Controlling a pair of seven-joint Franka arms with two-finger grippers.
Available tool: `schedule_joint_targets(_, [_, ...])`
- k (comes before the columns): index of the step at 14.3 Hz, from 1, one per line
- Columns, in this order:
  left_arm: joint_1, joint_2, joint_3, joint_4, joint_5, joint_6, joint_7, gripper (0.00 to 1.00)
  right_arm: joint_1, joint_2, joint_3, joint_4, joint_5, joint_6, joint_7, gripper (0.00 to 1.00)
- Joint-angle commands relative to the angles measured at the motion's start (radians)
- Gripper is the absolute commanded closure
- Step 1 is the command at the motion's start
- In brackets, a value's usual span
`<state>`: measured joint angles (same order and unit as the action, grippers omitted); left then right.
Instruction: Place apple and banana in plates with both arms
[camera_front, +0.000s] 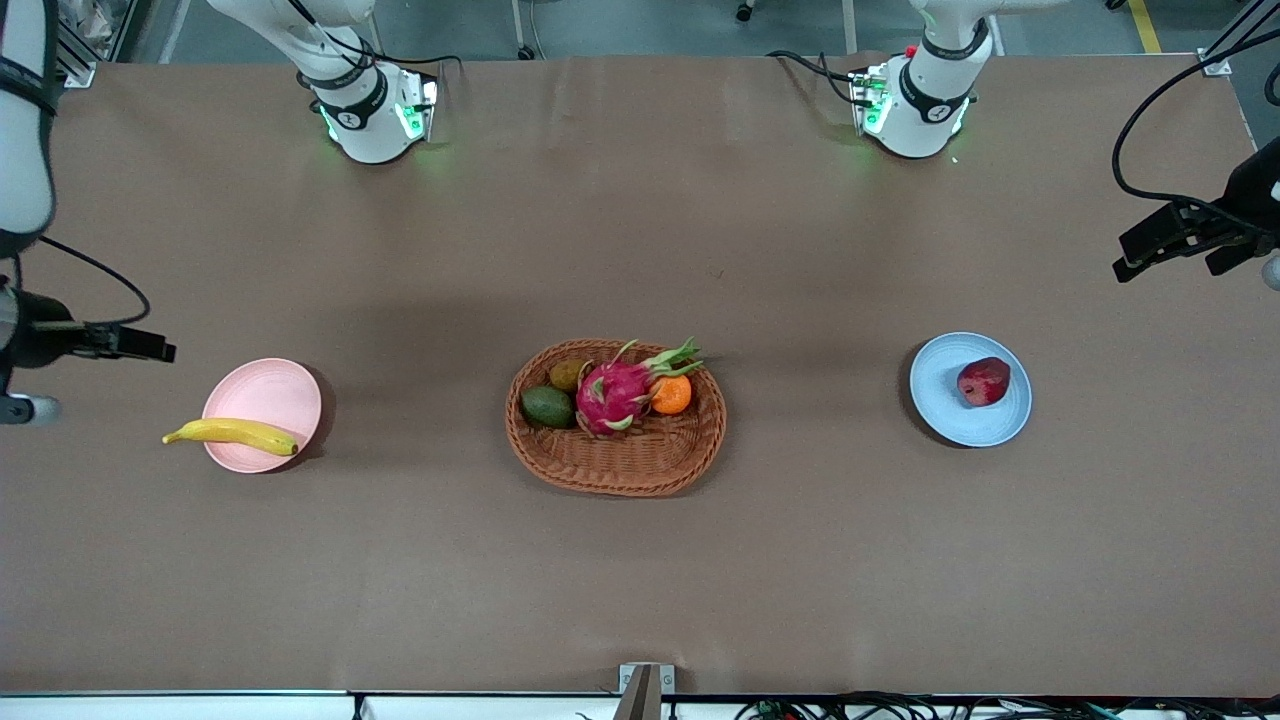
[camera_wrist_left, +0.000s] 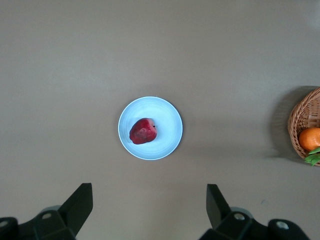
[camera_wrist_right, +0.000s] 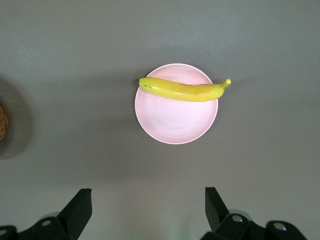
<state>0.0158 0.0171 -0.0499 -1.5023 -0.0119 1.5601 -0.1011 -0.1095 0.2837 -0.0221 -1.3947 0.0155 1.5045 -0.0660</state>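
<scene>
So, going across the front view for you: the right gripper hangs up in the air at the right arm's end of the table, over bare tabletop beside the pink plate. Its wrist cam shows the two fingers spread wide w/ nothing between them, and the right arm is on the move. You'll see the banana lying across that pink plate's edge nearest the front cam, one end on the plate, the stem end sticking out past the rim over the table toward the right arm's end.

Mid-table sits the wicker basket w/ a dragon fruit, an orange, a green fruit and another smaller fruit, partly hidden.

Next you get the blue plate toward the left arm's end; the apple rests on it, off-centre, well inside the rim.

Last, the left gripper hovers over bare table, toward the left arm's end from the blue plate. Fingers stand wide apart, empty; the left arm waits.
</scene>
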Motion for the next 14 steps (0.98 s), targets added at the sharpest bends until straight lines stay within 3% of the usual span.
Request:
schedule_joint_targets(1, [0.001,-0.012,0.002,0.005,-0.017,-0.015,0.012,0.00,0.005,0.012,-0.002,0.077,-0.016,-0.032,-0.009,0.00])
schedule_joint_targets(8, [0.000,-0.012,0.002,0.005,-0.017,-0.011,0.011,0.00,0.008,-0.015,0.001,0.068,0.006,-0.073,-0.009,0.00])
schedule_joint_targets(14, [0.001,-0.012,0.004,0.007,-0.026,-0.011,0.015,0.00,0.034,-0.116,-0.004,-0.020,-0.011,-0.059,-0.012,0.00])
